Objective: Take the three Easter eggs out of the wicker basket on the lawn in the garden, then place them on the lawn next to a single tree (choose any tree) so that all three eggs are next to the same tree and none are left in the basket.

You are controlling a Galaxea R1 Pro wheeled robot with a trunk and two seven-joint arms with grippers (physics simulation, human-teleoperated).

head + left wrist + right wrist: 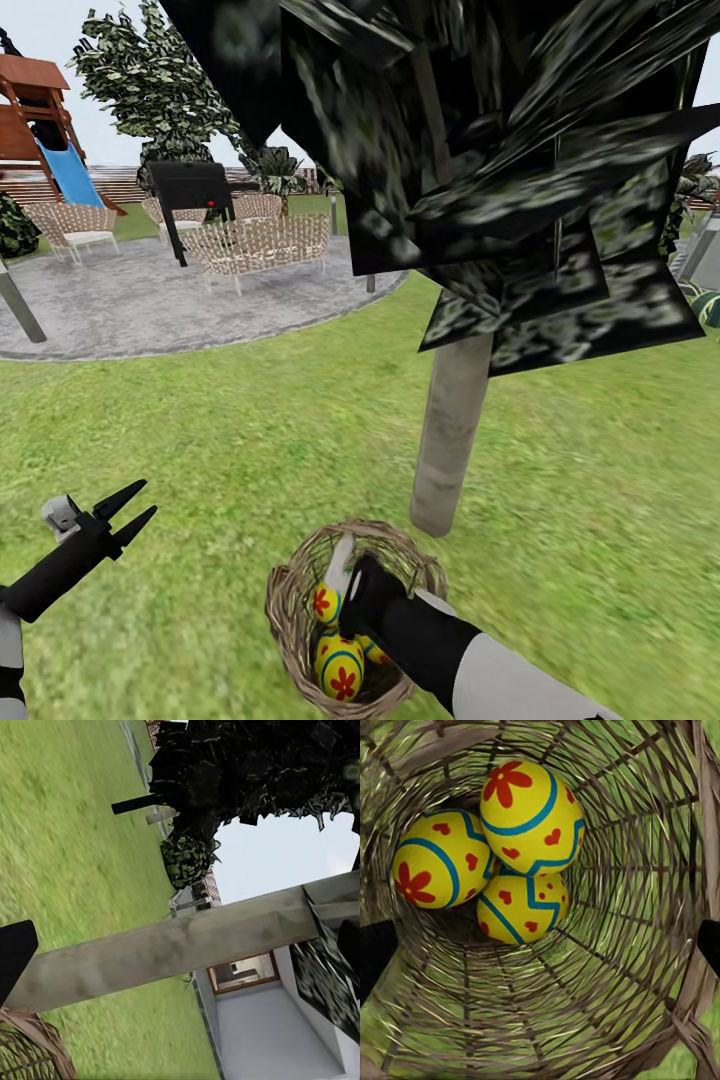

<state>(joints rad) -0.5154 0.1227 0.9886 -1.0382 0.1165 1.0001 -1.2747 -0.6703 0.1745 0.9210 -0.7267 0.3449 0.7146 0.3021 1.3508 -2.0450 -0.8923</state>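
The right gripper [352, 590] is down inside the wicker basket [290, 620], and its fingers [375, 949] are spread wide at the two edges of its own camera view, holding nothing. All three eggs are in the bottom of the basket, bunched up and touching: one on top [531, 816], one beside it [441, 859] and one under them [523, 907]. The left gripper [128, 515] hangs over the grass at about 8 o'clock in the head view, open and empty.

What could go wrong? The eggs are round and smooth, so one may slip out as the fingers close. They sit tight together, so a finger may push a second egg or wedge between two. The basket is light and narrow at the bottom, so a finger that catches the weave could tip or drag it.

The lawn [200, 430] is flat and green with lots of room. The tree [450, 440] stands just past the basket at 12 o'clock. A grey patio [150, 300] with chairs [262, 245] is far off at 10 o'clock.
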